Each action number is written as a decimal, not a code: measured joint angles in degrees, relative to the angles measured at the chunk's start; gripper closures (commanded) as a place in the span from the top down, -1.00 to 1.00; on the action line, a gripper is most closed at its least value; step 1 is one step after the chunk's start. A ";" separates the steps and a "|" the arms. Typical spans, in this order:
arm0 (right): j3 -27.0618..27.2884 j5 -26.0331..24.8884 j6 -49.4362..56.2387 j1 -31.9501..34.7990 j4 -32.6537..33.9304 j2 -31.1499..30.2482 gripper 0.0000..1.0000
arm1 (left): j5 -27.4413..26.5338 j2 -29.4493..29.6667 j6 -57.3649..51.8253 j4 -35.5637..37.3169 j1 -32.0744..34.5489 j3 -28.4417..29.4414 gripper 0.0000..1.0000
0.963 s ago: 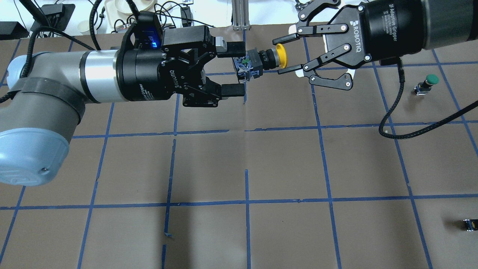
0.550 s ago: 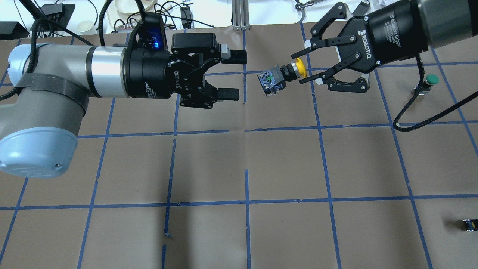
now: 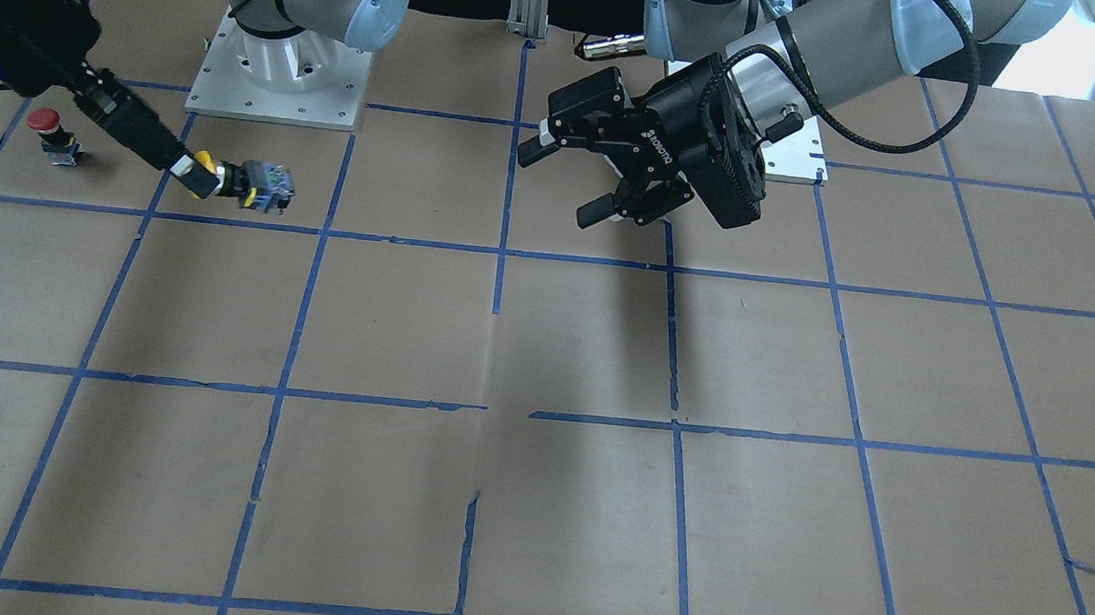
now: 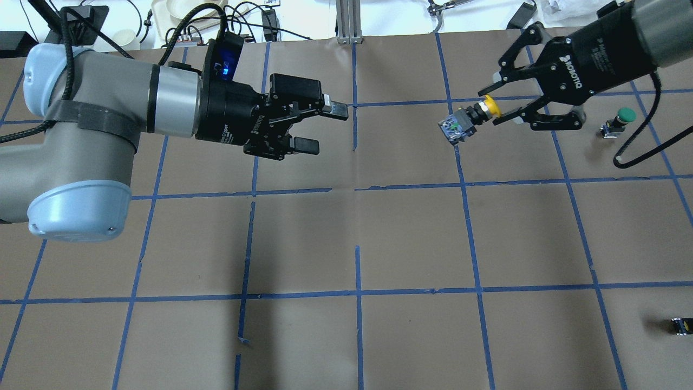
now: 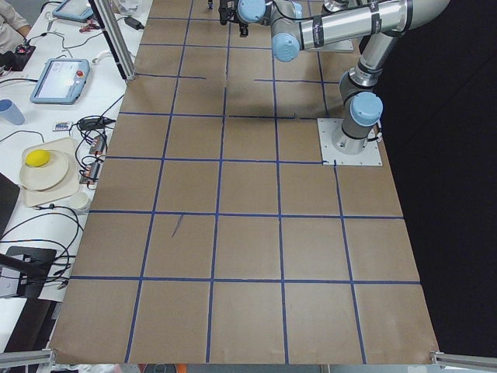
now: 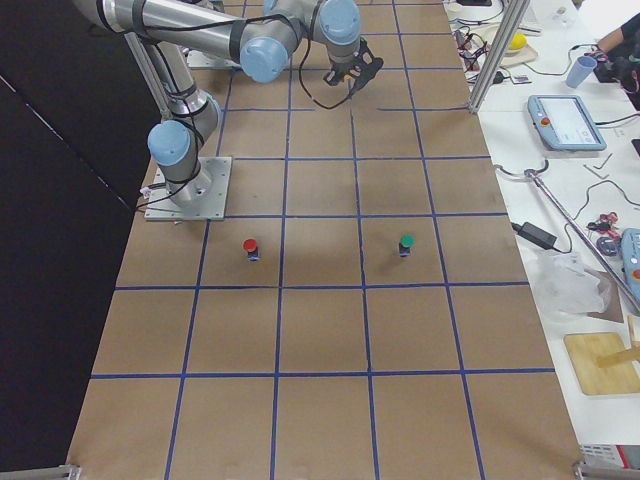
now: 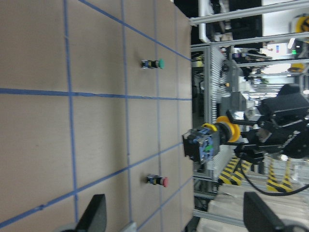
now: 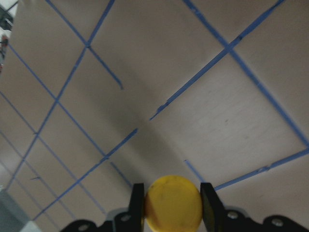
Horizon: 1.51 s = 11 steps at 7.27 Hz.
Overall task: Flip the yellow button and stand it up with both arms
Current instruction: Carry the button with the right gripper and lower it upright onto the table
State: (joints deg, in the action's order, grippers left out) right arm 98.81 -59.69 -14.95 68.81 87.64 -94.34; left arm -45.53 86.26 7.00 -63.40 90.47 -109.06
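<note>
Right now my right pincer (image 4: 489, 106) is clamped on the yellow button (image 4: 460, 122) by its cap, one pad on either side of the yellow dome, holding it clear above the table (image 4: 411, 238). From the cap the button's long axis slopes steeply down, black body first and then the boxy base. The base points away toward my left pincer (image 4: 322, 128), which faces it with fingers apart, well off from the base. To stand the button, I judge the base must turn further downward. My right arm is the nearer.
</note>
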 measured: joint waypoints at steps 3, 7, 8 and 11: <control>1.09 -18.37 27.40 -5.81 6.74 4.67 -0.58 | -33.39 0.82 0.23 -9.29 4.21 7.12 0.97; 15.82 -19.08 64.98 -20.47 35.88 6.43 -0.58 | -46.07 -0.25 0.77 -23.47 1.57 14.11 0.96; 19.79 -16.01 71.52 -24.17 40.85 6.47 -0.58 | -42.31 -0.11 0.74 -25.38 -0.36 15.54 0.96; 25.75 -9.38 81.02 -30.91 45.57 6.53 -0.60 | -41.96 0.53 0.14 -27.00 -1.94 17.57 0.97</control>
State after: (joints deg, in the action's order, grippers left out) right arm 124.56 -69.07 66.08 37.90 133.21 -87.81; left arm -87.49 86.79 7.15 -90.39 88.53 -91.49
